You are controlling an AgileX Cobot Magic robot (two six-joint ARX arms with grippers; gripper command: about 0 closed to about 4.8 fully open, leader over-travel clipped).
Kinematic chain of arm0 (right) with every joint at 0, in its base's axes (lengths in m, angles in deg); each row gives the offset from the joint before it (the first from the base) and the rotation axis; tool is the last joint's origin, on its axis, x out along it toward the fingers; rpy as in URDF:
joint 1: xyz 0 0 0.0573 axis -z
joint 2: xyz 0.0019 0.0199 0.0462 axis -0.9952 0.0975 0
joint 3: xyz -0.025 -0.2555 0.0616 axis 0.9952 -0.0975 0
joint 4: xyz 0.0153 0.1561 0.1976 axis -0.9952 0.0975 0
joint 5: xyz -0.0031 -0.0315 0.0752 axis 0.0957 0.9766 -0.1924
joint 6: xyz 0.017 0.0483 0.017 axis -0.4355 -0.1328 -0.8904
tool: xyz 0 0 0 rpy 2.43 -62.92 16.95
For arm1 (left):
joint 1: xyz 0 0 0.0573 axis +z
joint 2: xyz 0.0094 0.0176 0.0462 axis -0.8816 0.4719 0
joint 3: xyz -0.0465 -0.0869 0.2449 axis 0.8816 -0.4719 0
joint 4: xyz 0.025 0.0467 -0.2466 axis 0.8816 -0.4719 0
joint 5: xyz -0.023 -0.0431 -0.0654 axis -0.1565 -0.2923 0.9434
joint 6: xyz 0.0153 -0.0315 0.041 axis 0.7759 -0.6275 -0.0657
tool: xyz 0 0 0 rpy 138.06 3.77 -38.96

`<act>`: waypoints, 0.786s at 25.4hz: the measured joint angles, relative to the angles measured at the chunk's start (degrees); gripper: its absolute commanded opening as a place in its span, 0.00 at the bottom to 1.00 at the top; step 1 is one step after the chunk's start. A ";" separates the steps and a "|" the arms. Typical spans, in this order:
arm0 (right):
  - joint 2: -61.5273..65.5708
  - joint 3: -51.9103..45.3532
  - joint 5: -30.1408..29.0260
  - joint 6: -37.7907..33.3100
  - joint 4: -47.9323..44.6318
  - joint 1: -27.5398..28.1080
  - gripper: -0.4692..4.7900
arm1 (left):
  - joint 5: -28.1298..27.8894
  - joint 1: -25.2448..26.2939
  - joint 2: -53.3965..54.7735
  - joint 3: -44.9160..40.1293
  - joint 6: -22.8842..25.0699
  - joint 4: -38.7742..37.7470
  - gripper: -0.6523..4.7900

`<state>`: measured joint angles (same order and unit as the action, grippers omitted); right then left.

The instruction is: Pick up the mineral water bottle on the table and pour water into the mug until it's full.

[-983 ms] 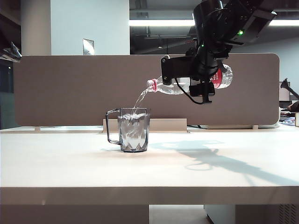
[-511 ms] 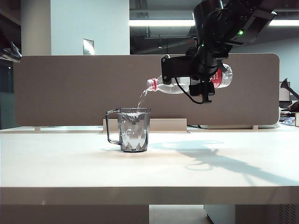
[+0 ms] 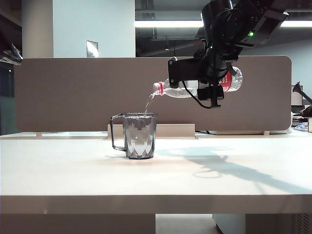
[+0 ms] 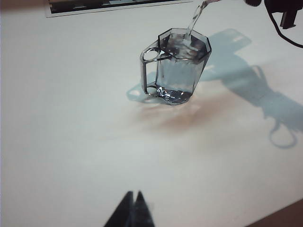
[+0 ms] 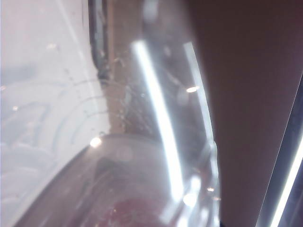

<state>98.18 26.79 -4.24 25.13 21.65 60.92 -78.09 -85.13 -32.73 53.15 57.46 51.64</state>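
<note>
The right tool [image 3: 210, 80] is clamped around the mineral water bottle [image 3: 195, 87], holding it nearly level high above the desk [image 3: 195, 180], neck toward the mug [image 3: 140, 135]. A thin stream of water [image 3: 149, 103] falls from its red-ringed mouth into the smoky faceted mug, which stands upright, handle away from the bottle. The left tool [image 4: 132, 210] hangs high above the desk, tips together, well apart from the mug

The smoky-grey faceted transparent mug [image 3: 140, 135] stood on the wide off-white tabletop [image 3: 73, 170]; the clear plastic mineral water bottle [image 3: 195, 87] lay level above, to its right, in the right pincer [image 3: 207, 80].
</note>
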 measured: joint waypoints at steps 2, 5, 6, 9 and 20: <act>0.00 0.00 0.00 -0.28 0.00 -0.02 0.67 | 0.00 0.00 0.00 0.00 0.00 0.00 0.12; 0.00 0.00 0.02 -1.62 0.00 -0.11 0.67 | 0.00 0.00 0.00 0.00 0.00 0.00 0.12; 0.00 0.00 0.04 -2.67 0.00 -0.24 0.67 | 0.00 0.00 0.00 0.00 0.00 0.00 0.12; 0.00 0.00 -0.42 -11.82 0.02 -0.63 0.67 | 0.00 0.00 0.00 0.00 0.00 0.00 0.12; -0.04 0.13 -6.12 -50.97 1.09 -0.57 0.67 | 0.00 0.00 0.02 0.00 0.00 0.00 0.12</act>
<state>98.13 26.92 -10.36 -25.84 22.74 60.35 -78.09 -85.13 -32.71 53.15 57.46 51.64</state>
